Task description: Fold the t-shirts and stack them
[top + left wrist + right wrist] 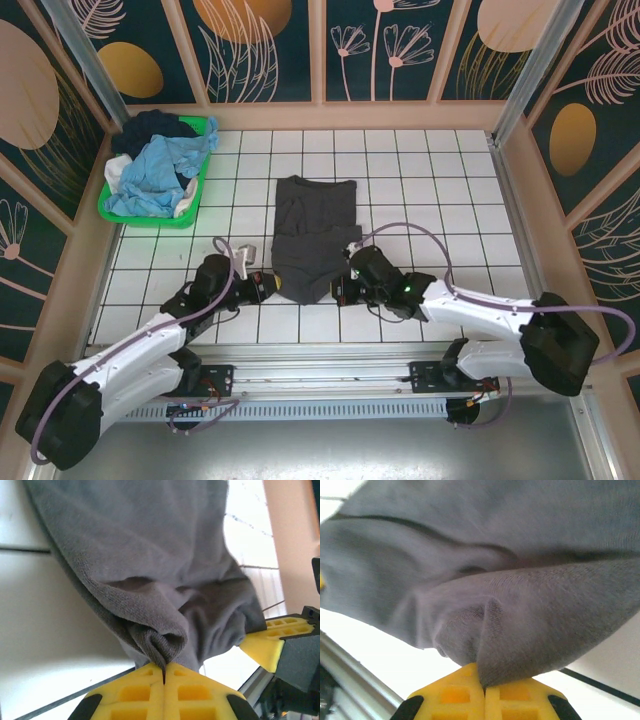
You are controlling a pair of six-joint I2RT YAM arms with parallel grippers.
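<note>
left and right jaws tight on near hem of charcoal-grey t-shirt (312, 215)

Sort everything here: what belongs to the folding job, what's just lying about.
Job: charcoal-grey t-shirt, pinched by left claw and right claw; light blue t-shirt; dark navy t-shirt; white t-shirt.
Lying about: green basket, holding those three.

Open surface (440, 190) lies right of, beyond and just left of the grey shirt (312, 225), while the basket (200, 195) heaped with shirts (155, 170) blocks the far-left corner and walls (400, 50) close three sides.
</note>
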